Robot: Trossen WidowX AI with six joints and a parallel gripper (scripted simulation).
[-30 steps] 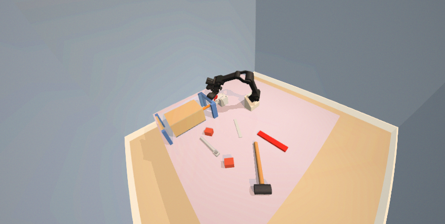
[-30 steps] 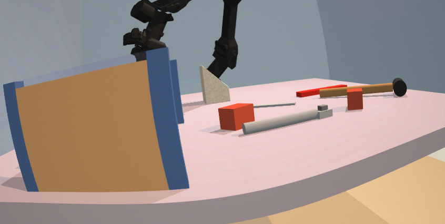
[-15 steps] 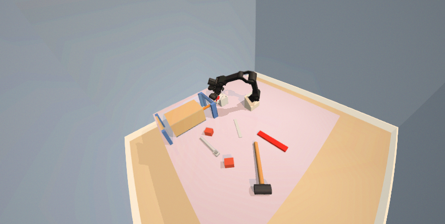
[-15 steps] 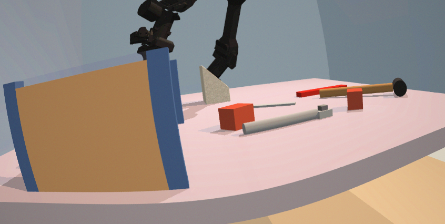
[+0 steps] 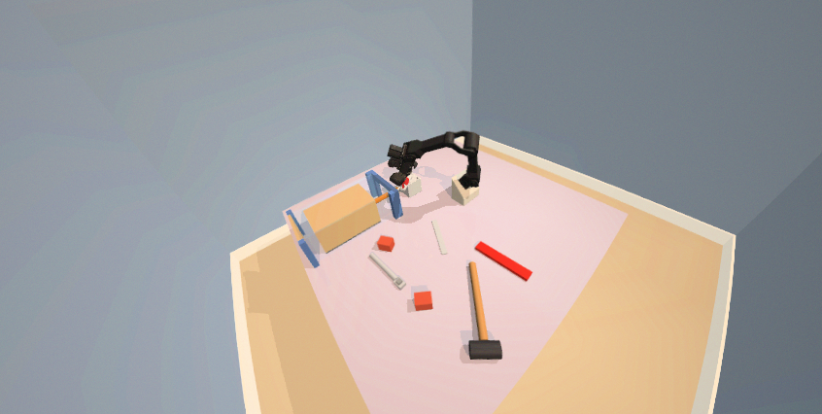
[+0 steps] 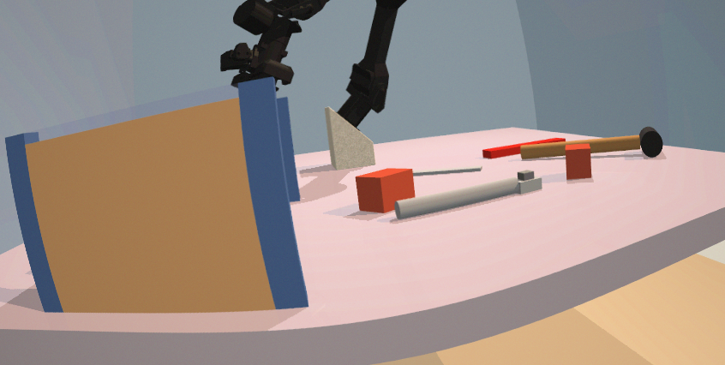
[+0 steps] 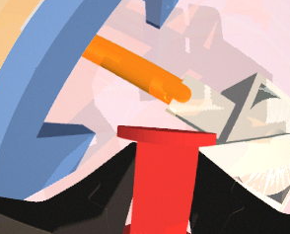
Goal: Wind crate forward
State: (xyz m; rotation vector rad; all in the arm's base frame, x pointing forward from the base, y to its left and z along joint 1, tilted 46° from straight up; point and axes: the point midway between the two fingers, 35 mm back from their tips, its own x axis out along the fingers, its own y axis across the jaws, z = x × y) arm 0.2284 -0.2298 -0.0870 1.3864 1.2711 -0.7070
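My gripper (image 5: 402,183) (image 7: 162,152) is shut on a red flanged grip (image 7: 164,192), seemingly the winch handle's, beside the blue mouth frame. The pale winch (image 5: 411,187) lies just outside that frame. The grip's lower end, the square key and the winch's top hole cannot be made out. The tan crate (image 5: 347,213) sits flat in the cubby, with a gap between its front and the blue steel frame (image 5: 396,204) (image 7: 19,98). The orange strap (image 5: 381,198) (image 7: 137,68) crosses the gap towards the winch.
Near the cubby are a red block (image 5: 385,243) (image 6: 382,190), a grey tool with a square head (image 5: 386,269) (image 6: 456,198) and a thin pale strip (image 5: 438,237). Another red block (image 5: 423,300), a red bar (image 5: 503,260) and a mallet (image 5: 478,302) lie farther off.
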